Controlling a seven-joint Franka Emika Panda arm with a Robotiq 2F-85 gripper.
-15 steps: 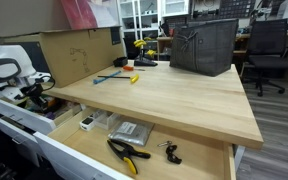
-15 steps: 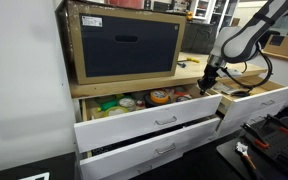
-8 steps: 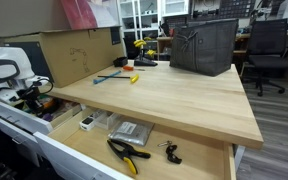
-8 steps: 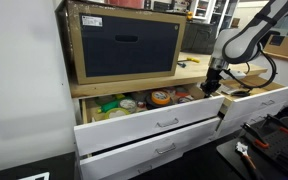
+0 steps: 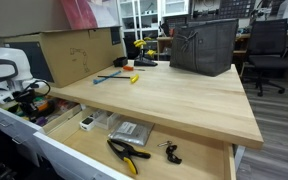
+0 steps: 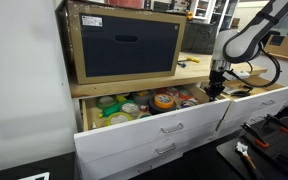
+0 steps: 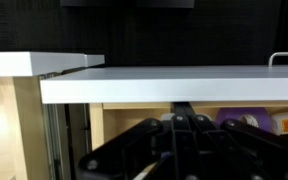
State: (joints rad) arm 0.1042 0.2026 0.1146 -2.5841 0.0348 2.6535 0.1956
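Note:
My gripper (image 6: 214, 89) hangs at the right end of the top white drawer (image 6: 154, 126), down at its rim, and appears in an exterior view at the left (image 5: 26, 100). The drawer stands pulled out and holds tape rolls (image 6: 164, 100) and several small items. In the wrist view the gripper's dark linkages (image 7: 184, 150) meet in the middle and look shut. The fingertips show near the middle of the view. A white panel (image 7: 174, 85) crosses the wrist view above them, with tape and purple items beyond.
A cardboard box (image 6: 124, 45) stands on the wooden benchtop (image 5: 174, 95) above the drawer. A second open drawer (image 5: 84, 150) holds yellow-handled pliers (image 5: 129, 155) and small parts. A dark bin (image 5: 204, 45) sits at the back. The drawer just below the top one is also pulled out.
The top drawer has slid further out, showing more of its contents. My gripper has moved outward with it.

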